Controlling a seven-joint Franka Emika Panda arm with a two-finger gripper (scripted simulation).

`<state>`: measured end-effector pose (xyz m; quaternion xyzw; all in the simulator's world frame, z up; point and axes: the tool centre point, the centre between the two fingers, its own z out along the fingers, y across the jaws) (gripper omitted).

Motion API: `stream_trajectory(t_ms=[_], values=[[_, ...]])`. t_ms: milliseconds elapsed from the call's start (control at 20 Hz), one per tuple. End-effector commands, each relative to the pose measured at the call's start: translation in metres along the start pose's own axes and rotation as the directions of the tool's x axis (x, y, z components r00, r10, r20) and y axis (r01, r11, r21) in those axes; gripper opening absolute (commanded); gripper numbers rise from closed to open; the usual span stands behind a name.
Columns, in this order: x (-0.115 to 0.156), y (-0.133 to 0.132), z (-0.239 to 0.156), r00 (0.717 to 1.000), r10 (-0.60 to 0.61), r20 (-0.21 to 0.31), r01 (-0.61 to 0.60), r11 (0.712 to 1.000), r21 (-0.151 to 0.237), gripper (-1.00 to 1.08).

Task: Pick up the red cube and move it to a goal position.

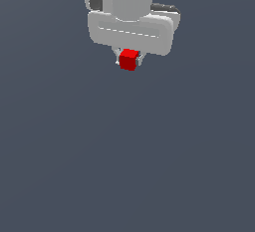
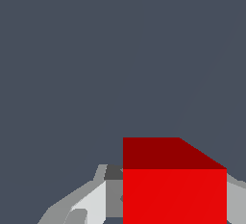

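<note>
The red cube (image 1: 129, 59) is small, bright red and matte. It sits between the two short fingers of my white gripper (image 1: 129, 61), high in the exterior view. The gripper is shut on the cube, one finger on each side. In the wrist view the red cube (image 2: 174, 189) fills only the lower right part of the picture, with a pale grey finger (image 2: 93, 201) beside it and the other finger just showing at the opposite side. The gripper's wide white body is above the cube in the exterior view. No goal marker shows in either view.
A plain dark grey-blue surface (image 1: 127, 166) fills the rest of both views. No other objects, containers or edges show.
</note>
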<state>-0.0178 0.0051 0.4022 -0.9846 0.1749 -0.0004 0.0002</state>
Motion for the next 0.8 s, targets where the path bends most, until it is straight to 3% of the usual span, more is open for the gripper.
stream_trajectory(t_ms=[0,350,750], values=[[0.002,0.002,-0.017,1.0,0.0,0.001,0.0,1.0,0.0,-1.0],[0.006,0.006,-0.046,1.0,-0.001,0.001,0.001,1.0,-0.001,-1.0],[0.008,0.006,-0.052,1.0,-0.001,0.001,0.001,1.0,-0.001,-1.0]])
